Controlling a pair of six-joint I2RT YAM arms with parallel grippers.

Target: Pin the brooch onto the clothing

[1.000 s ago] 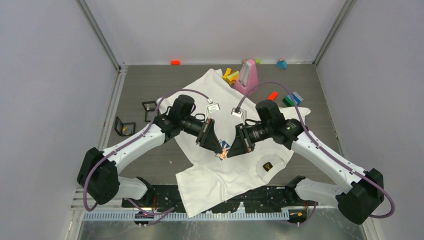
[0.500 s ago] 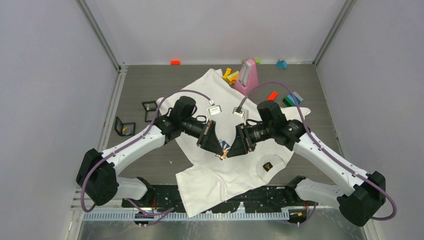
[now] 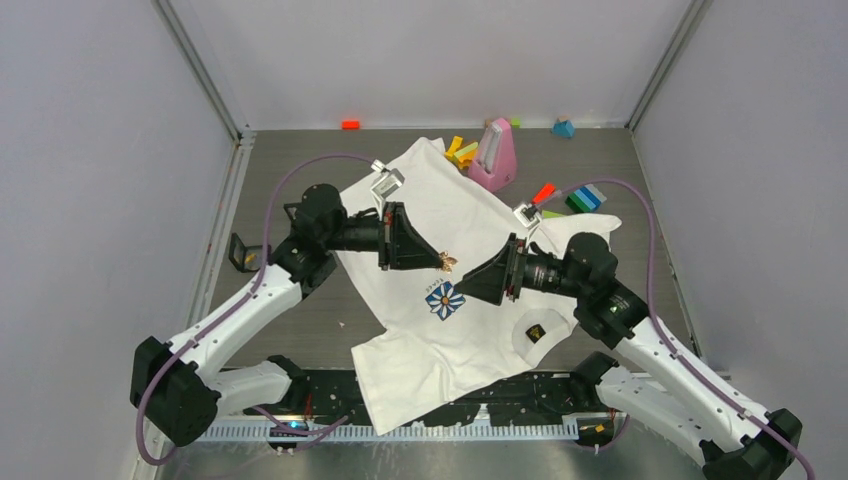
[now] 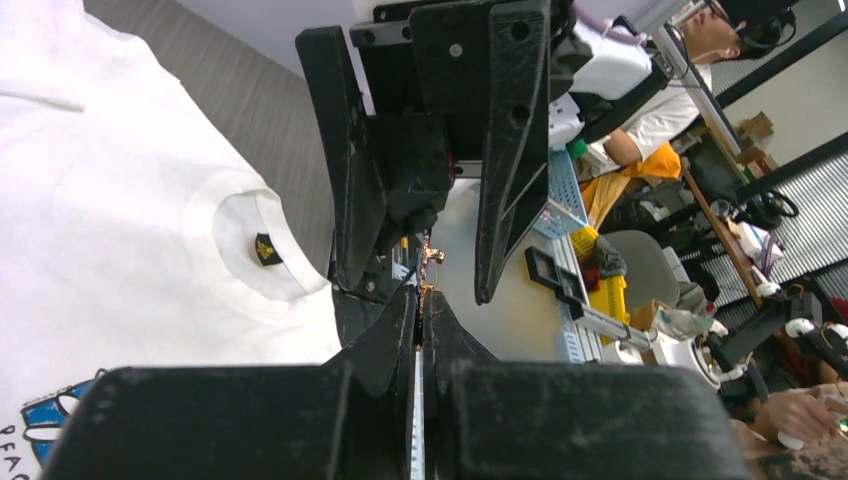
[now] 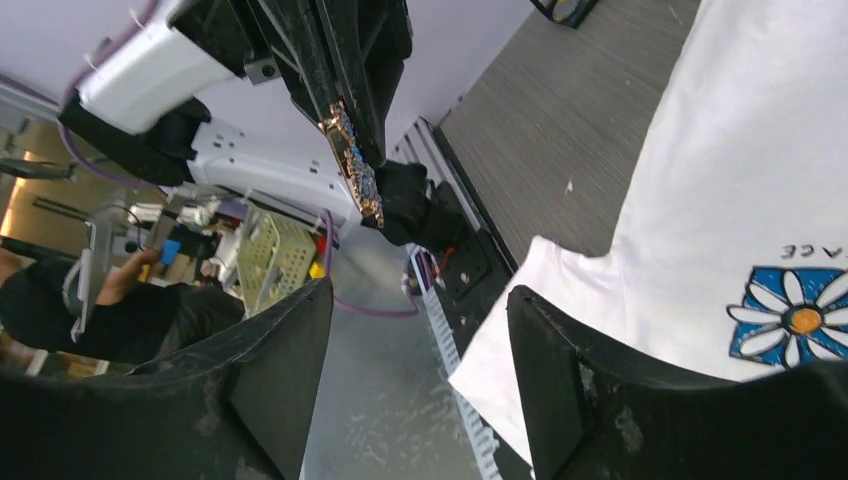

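Observation:
The clothing, a white T-shirt (image 3: 470, 215), lies spread on the grey table, with its blue daisy print (image 3: 443, 300) and black neck label (image 3: 536, 332) facing up. My left gripper (image 3: 443, 262) is shut on the small gold brooch (image 3: 449, 263), which hangs above the shirt just beyond the daisy. The right wrist view shows the brooch (image 5: 352, 165) edge-on between the left fingers (image 5: 345, 60). My right gripper (image 3: 472, 284) faces it a short way off, open and holding nothing. In the left wrist view the brooch (image 4: 426, 262) sticks out past my shut gripper (image 4: 420, 300).
A pink block (image 3: 497, 150) and coloured blocks (image 3: 460, 152) sit at the shirt's far edge, with more blocks (image 3: 580, 198) at its right. Two black frames (image 3: 242, 253) lie left of the shirt. Grey walls close in on both sides.
The two grippers were together over the daisy print. The right one has opened and risen a little. The left one has lifted away with the brooch, uncovering the print.

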